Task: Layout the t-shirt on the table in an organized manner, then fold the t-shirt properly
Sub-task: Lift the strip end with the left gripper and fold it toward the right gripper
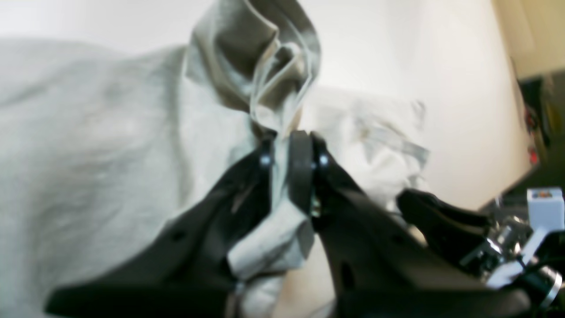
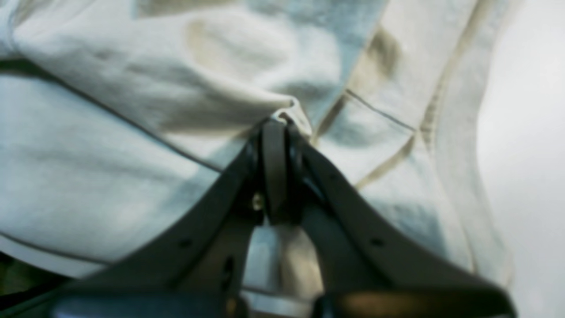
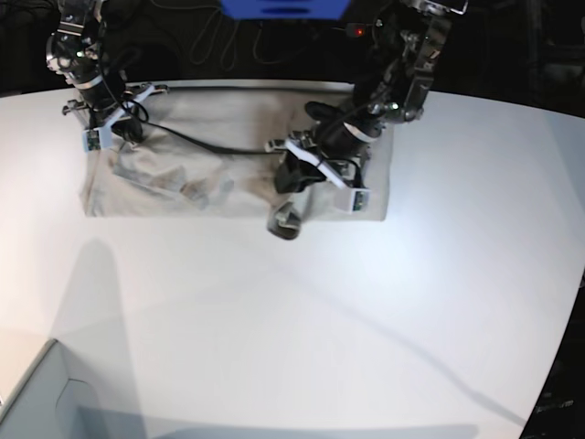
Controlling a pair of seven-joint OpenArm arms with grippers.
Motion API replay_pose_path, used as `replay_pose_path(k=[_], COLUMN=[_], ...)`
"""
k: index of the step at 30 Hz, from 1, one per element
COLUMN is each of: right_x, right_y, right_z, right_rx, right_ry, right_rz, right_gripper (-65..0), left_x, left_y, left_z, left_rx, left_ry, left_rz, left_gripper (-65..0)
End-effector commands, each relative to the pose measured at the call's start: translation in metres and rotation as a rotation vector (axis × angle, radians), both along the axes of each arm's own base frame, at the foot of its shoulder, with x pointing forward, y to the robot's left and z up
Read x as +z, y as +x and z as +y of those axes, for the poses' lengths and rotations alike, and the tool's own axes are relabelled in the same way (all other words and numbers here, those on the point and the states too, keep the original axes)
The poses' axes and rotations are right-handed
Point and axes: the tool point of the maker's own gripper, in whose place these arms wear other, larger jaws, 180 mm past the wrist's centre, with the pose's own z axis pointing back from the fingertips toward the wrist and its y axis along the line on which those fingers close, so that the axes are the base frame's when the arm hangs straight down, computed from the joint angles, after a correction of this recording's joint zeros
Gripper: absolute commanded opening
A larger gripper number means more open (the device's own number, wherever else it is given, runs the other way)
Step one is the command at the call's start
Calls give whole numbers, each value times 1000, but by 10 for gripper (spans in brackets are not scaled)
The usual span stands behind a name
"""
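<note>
The light grey-beige t-shirt (image 3: 219,119) lies mostly spread at the far side of the white table (image 3: 320,320), with creases along its front edge. My left gripper (image 3: 291,194) is over the shirt's right half, shut on a bunched fold that sticks out past the front edge. Seen from the left wrist, that gripper (image 1: 287,134) pinches cloth (image 1: 260,66) which rises in a crumpled peak above the fingertips. My right gripper (image 3: 117,139) is at the shirt's far left corner. Up close in the right wrist view, it (image 2: 276,121) is shut on a raised fold of the shirt (image 2: 132,110).
A dark gap between folds runs across the shirt between the two arms. A pale grey box corner (image 3: 37,393) sits at the near left. A blue object (image 3: 283,7) hangs at the far edge. The table's curved edge (image 3: 562,347) runs down the right.
</note>
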Motion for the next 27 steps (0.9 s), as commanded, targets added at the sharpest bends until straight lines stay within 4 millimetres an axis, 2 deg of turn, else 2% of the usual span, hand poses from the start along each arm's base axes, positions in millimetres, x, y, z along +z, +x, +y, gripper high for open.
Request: replay_pose_path(k=[1,5,12,22,27], right_x=[5,5,6,6,6], right_y=[2,2,3,3,3], right_z=[0,0,0,0,0], right_rx=[15,15,16,16,16], right_ry=[3,2,0,0,0], right_rz=[-15,-17,-21,-21,-21], right_gripper=[-650,-650,-650,-650,-650], left_x=[10,5,6,7,14], left_y=[8,6,-3,-1,8], left_z=[-7,-31,-57,-56,-58], left_rx=[-7,-63,-142,-139,-146], left_ry=[-28,-37,-43,-42,-41], left_rz=[-36,-19,-23,-24,-50], left_gripper=[-649,-649,-649,-650,-650])
